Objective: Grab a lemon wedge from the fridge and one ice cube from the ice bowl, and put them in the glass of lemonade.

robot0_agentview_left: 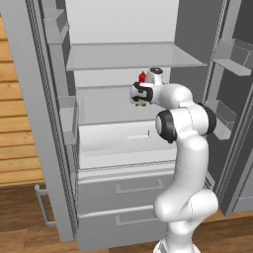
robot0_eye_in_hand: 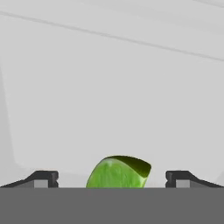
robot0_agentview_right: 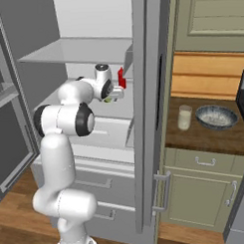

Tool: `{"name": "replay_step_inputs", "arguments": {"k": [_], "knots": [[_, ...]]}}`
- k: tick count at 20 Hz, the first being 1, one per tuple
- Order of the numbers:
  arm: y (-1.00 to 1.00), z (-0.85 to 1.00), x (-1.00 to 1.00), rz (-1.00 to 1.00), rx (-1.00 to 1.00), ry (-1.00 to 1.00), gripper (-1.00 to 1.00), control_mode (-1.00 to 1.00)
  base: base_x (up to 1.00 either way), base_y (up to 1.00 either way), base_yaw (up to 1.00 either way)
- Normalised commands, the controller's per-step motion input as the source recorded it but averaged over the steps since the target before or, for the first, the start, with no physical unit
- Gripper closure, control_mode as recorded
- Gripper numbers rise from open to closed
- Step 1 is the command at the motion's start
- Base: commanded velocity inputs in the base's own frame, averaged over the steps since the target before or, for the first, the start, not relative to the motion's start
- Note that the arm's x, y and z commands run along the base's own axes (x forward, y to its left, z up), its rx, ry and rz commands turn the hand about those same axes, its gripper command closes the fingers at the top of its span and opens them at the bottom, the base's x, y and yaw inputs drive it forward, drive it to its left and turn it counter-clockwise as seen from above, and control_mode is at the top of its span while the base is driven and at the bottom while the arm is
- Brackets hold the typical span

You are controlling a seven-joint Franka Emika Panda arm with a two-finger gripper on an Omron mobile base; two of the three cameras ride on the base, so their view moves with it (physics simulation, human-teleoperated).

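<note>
We've got the gripper (robot0_eye_in_hand: 112, 179) fingers wide w/ the wedge (robot0_eye_in_hand: 118, 172) btwn them at bottom centre, so we should centre, then close gently w/o squashing.

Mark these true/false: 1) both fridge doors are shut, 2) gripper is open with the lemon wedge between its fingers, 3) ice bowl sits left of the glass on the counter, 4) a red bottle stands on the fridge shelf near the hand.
1) False. The fridge stands open, shelves exposed.
2) True. In the hand view the gripper is open and the lemon wedge sits between the fingertips, not touching them.
3) False. In the right base view the ice bowl is right of the glass of lemonade.
4) True. The red bottle stands just behind the hand.
</note>
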Motion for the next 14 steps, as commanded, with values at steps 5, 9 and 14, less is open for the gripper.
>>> {"name": "replay_step_inputs", "arguments": {"k": [5,9,14], "knots": [[0.01,0.00,0.00,0.00,0.00,0.00,1.00,-1.00,0.00,0.00,0.00],[0.07,-0.03,-0.20,0.00,0.00,0.00,1.00,-1.00,0.00,0.00,0.00],[0.11,-0.11,-0.39,0.00,0.00,-0.07,1.00,-1.00,0.00,0.00,0.00]]}}
